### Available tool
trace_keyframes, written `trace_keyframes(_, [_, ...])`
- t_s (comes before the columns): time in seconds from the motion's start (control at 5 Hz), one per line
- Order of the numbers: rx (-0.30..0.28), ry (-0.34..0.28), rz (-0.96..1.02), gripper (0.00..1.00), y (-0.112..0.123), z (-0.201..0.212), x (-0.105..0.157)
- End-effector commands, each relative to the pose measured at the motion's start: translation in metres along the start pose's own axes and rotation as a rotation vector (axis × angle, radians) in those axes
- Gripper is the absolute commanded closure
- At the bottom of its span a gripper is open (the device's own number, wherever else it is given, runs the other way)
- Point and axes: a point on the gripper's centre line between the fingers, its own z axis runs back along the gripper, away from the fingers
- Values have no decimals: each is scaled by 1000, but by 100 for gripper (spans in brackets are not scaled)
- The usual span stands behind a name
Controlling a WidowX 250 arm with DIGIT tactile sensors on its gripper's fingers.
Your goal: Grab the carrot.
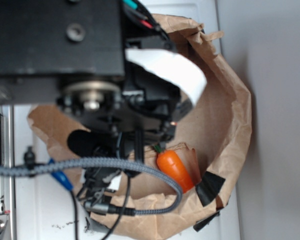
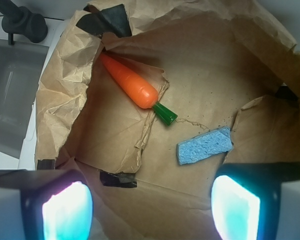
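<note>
Carrot [image 2: 130, 83] lies flat on crumpled brown paper [image 2: 205, 65] that is bent up into a shallow tray, upper left of centre in the wrist view. Long axis runs diagonal: tapered orange tip toward the upper left, close to a strip of black tape [image 2: 107, 20] on the paper's rim; green stem cap [image 2: 165, 114] toward the lower right, pointing at the middle of the tray. Blue sponge [image 2: 205, 146] sits near the stem end, not touching it. Claw [image 2: 150, 202] is spread, its two pads [image 2: 67, 212] at the bottom corners of the wrist view, well apart and holding nothing, above the paper's near edge. Grey sink [image 2: 12, 95] lies left of the paper. Exterior view: arm body blocks most of the tray, carrot [image 1: 176, 169] visible right of the cables [image 1: 90, 165], stem up-left.
</note>
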Motion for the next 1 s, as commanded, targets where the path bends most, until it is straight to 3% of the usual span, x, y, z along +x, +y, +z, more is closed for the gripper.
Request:
trace_keyframes(0.0, [13, -52, -9, 0, -3, 13, 9])
trace_keyframes(0.2, [13, -52, -9, 0, -3, 13, 9])
trace_keyframes(0.6, [97, -84, -39, 0, 18, -22, 23])
trace_keyframes(0.8, [130, -58, -33, 0, 27, -43, 25])
